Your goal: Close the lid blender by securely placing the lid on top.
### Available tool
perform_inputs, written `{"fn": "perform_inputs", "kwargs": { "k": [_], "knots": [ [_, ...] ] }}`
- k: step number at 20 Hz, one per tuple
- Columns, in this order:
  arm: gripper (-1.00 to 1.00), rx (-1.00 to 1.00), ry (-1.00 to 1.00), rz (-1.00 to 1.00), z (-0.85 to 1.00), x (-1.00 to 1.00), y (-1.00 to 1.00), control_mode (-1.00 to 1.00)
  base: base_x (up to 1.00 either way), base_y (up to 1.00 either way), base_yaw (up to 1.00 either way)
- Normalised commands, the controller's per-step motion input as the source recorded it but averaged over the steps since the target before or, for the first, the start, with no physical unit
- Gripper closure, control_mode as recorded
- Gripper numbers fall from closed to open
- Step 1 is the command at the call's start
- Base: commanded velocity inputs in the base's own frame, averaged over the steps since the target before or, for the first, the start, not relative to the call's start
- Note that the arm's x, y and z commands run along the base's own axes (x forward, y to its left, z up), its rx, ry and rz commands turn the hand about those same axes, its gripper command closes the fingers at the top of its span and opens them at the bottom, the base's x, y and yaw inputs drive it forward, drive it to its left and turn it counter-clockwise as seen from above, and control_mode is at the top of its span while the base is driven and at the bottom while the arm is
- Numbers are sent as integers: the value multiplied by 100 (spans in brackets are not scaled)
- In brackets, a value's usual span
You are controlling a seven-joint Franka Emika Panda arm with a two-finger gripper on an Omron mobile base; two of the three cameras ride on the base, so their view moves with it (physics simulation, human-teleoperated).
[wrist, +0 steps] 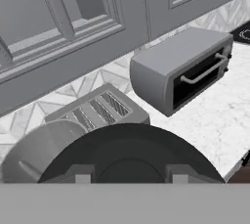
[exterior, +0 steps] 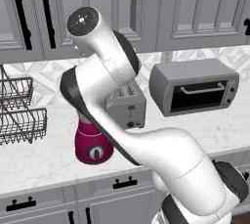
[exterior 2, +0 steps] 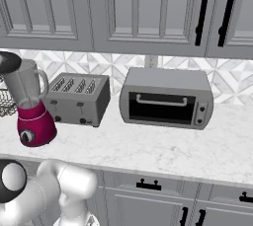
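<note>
Operator: Report lid position.

Arm: The lid (wrist: 129, 154) sits directly in front of my hand camera, a black disc just beside the open mouth of the jar. In the right base view its edge shows above the blender (exterior 2: 30, 104).

Operator: Gripper (wrist: 128, 176) status?

Arm: My fingers appear to flank the lid's knob, but I cannot tell whether they clamp it.

Operator: Surroundings?

Arm: The blender stands on the counter (exterior 2: 163, 148), toaster (exterior 2: 79, 99) just beside it, toaster oven (exterior 2: 167, 98) further right.
</note>
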Motion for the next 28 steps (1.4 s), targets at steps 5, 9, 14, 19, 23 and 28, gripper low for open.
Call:
{"fn": "perform_inputs", "kwargs": {
  "k": [5,9,14,19,23,28],
  "knots": [
    [100,-7,0,-15,0,54,18,-100,0,0,0],
    [100,-9,0,-17,-7,37,20,-100,0,0,0],
    [100,-11,0,-12,-26,8,27,-100,0,0,0],
    [100,-4,0,-11,-13,34,10,-100,0,0,0],
    [100,-2,0,-7,-15,47,21,-100,0,0,0],
    [100,0,-3,-3,-16,41,27,-100,0,0,0]
  ]
}}
